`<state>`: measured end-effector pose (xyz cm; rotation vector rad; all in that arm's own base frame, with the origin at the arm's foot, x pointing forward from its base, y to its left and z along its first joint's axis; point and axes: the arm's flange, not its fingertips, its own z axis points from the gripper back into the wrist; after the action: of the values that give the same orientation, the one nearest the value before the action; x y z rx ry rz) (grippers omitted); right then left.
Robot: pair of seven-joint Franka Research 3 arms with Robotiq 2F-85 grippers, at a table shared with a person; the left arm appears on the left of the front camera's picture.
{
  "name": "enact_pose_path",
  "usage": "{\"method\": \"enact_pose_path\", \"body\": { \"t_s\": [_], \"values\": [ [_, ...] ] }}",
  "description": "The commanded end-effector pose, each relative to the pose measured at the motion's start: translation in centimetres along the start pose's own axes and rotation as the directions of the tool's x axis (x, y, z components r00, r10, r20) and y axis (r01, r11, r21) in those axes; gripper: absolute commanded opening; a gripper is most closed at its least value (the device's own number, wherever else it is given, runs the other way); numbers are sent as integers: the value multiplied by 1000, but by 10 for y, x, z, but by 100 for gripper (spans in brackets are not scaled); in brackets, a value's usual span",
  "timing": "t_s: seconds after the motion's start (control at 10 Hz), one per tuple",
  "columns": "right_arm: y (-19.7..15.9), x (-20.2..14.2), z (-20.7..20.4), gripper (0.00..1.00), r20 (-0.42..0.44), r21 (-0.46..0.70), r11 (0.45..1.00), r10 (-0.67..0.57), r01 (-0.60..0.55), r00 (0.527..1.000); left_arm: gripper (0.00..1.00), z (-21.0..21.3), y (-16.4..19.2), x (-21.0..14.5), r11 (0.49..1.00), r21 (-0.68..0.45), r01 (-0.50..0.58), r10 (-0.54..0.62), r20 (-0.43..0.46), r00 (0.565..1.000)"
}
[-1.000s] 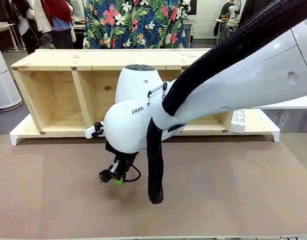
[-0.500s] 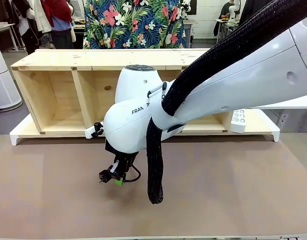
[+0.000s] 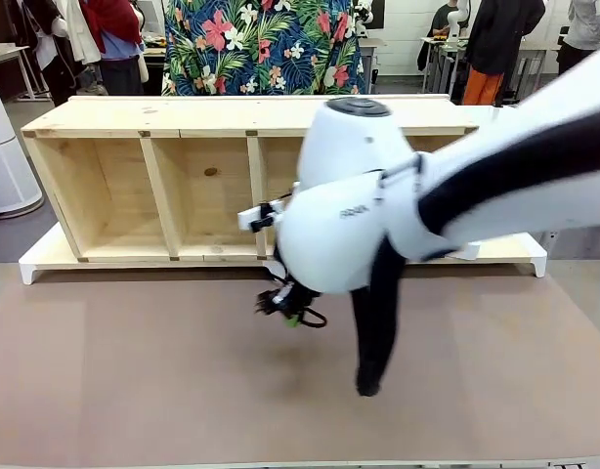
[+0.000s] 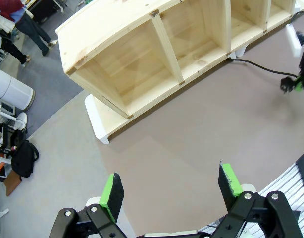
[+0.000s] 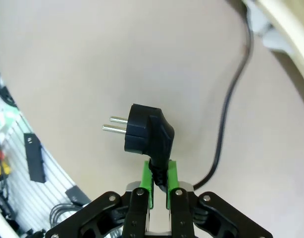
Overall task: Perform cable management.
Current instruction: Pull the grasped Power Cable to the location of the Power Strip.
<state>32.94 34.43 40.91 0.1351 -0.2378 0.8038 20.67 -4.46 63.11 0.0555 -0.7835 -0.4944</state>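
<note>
Matte brown table point(image 3: 134, 391); R tool point(image 5: 159, 176) pinches glossy black cable point(image 5: 149, 134), L tool point(image 4: 171, 187) open

right arm point(image 3: 495, 176) blurred, cable point(image 5: 228, 106) end cropped

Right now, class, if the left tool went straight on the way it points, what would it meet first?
The left tool would probably meet the bare table first, short of the shelf; depth is hard to judge.
</note>
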Motion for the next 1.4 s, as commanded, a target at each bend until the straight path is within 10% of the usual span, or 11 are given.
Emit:
{"method": "enact_pose_path", "body": {
  "t_s": [0.0, 1.3],
  "values": [
    [-10, -36, 9, 14, 14, -53, 993, -105, 106, 994, 100, 0, 0, -1, 1000, -2, -7, 7, 2, 1000],
    [-164, -115, 54, 14, 264, -98, 863, -458, 496, 849, 100, 0, 0, -1, 1000, -2, -7, 7, 2, 1000]
  ]
}}
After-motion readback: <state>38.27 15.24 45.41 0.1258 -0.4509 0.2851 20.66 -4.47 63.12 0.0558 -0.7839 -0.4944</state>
